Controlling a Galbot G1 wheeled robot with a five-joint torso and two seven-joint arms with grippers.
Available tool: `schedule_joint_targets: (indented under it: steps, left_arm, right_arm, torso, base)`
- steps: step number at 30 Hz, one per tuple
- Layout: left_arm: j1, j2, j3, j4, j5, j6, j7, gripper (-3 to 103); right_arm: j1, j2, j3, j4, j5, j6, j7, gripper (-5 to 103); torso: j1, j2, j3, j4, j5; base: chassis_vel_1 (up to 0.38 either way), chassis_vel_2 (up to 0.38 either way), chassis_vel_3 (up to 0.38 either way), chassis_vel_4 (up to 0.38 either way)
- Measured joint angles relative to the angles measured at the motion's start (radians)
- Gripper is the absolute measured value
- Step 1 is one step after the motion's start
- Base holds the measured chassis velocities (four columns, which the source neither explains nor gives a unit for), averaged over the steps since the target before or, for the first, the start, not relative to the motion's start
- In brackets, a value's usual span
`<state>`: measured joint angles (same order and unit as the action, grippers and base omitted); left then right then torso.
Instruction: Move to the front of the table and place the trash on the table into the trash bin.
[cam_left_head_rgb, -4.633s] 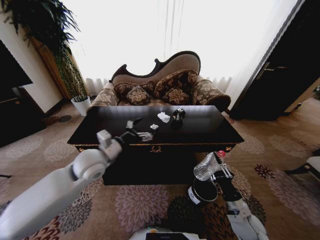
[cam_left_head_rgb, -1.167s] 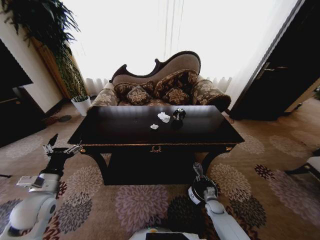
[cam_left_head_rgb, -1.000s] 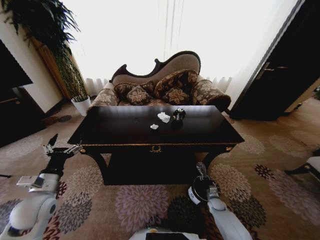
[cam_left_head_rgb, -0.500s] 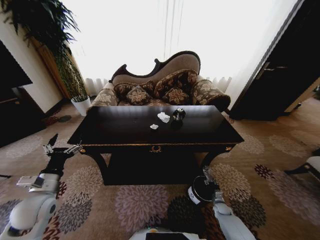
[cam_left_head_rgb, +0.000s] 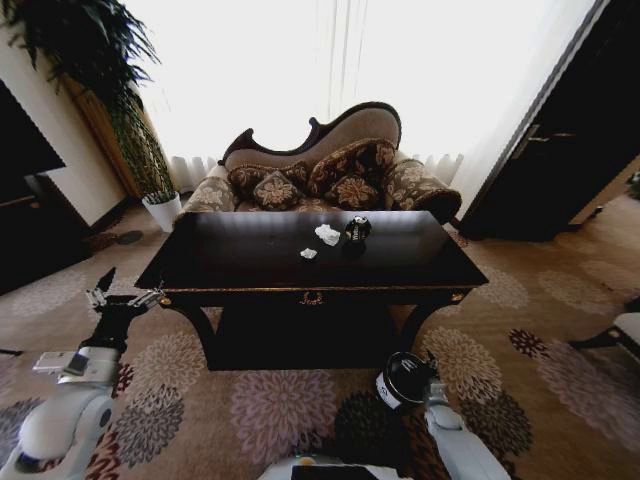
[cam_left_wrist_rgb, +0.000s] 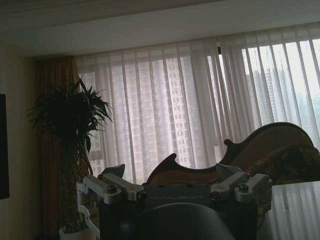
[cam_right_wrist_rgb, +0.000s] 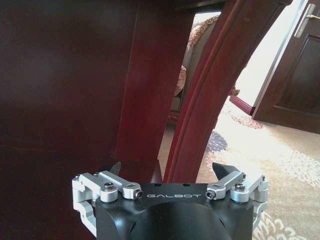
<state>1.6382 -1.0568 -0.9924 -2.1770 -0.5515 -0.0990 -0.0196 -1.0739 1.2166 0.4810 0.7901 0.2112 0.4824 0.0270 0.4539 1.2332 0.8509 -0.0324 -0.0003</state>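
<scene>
- Right gripper (cam_left_head_rgb: 430, 368), jaws spread and empty, hangs beside the small black cylindrical trash bin (cam_left_head_rgb: 402, 380).
- Left gripper (cam_left_head_rgb: 122, 298) (also spread) waits left of the glossy dark-wood table (cam_left_head_rgb: 250, 262).

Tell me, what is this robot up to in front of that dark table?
It is clearing trash off the table into the small black trash bin on the carpet by the table's front right leg. The right gripper is low beside the bin, open and empty. The left gripper is parked off the table's left end, also open and empty. Two white paper wads and a black ball-like wad lie on the tabletop, not yet picked up.
</scene>
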Motion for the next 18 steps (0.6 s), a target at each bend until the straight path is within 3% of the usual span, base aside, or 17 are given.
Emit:
schedule_joint_targets:
  steps: [11, 15, 18]
  left_arm:
    - [0.000, 0.000, 0.000, 0.000, 0.000, 0.000, 0.000, 100]
    - [0.000, 0.000, 0.000, 0.000, 0.000, 0.000, 0.000, 100]
    - [0.000, 0.000, 0.000, 0.000, 0.000, 0.000, 0.000, 100]
  right_arm:
    - [-0.197, 0.033, 0.040, 0.194, 0.039, 0.029, -0.030, 100]
    - [-0.313, 0.054, 0.074, 0.336, 0.069, 0.055, -0.032, 100]
    - [-0.427, 0.090, 0.130, 0.541, 0.131, 0.058, -0.029, 100]
  torso:
    - [0.000, 0.000, 0.000, -0.0001, 0.0000]
    - [0.000, 0.000, 0.000, -0.0004, 0.0000]
    - [0.000, 0.000, 0.000, 0.0001, -0.0002]
  base:
    - [0.000, 0.000, 0.000, 0.000]
    - [0.000, 0.000, 0.000, 0.000]
    - [0.000, 0.000, 0.000, 0.000]
